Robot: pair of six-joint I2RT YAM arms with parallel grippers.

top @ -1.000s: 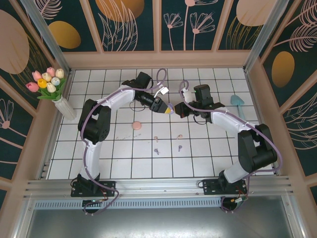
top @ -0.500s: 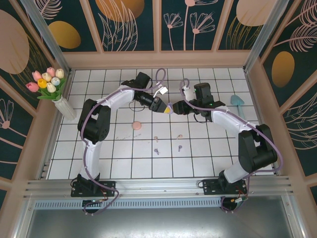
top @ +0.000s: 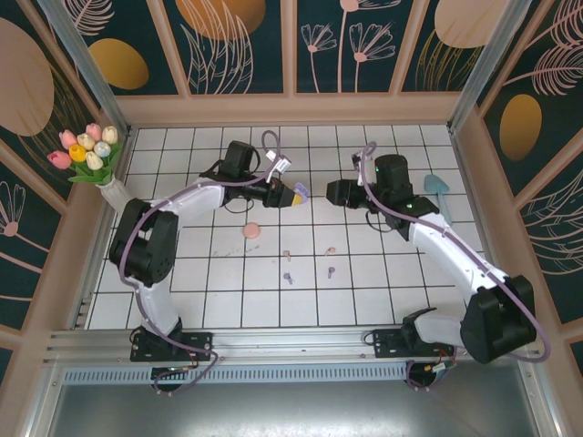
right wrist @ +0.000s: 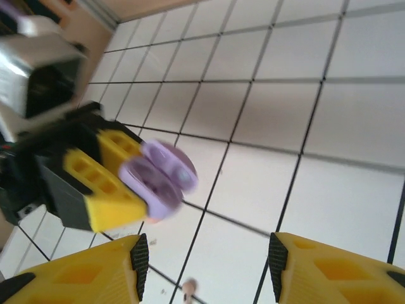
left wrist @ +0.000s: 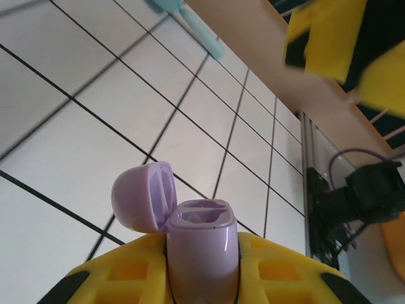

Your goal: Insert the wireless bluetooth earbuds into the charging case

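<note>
**Earbuds and case, mid-task.** Four buds lie loose on the tiled table (top: 228, 300), in the near-middle of the floor: the pink earbuds (top: 286, 256) in the farther row and the purple earbuds (top: 288, 277) just nearer. All four are apart from one another and well apart from both grippers; none is seated yet.

The purple charging case (left wrist: 202, 244) is lifted off the tiles, clamped between the yellow fingers of the left gripper (top: 293, 194). Its hinged lid (left wrist: 144, 195) is swung back and the two wells (right wrist: 155, 182) face outward. The case is probably held this way to steady it and keep its mouth reachable from the right.

The right gripper (right wrist: 205, 266) faces the case from the right across a gap. Its fingers are parted, with nothing between them. Judged from this, the case stands ready and the right arm's next job is to fetch a bud.

A round pink object (top: 249, 230), possibly a second case, rests on the tiles to the left of the buds. A teal object (top: 437, 187) lies far right, and a vase of tulips (top: 117, 196) stands at the far left edge; neither bears on the step.
</note>
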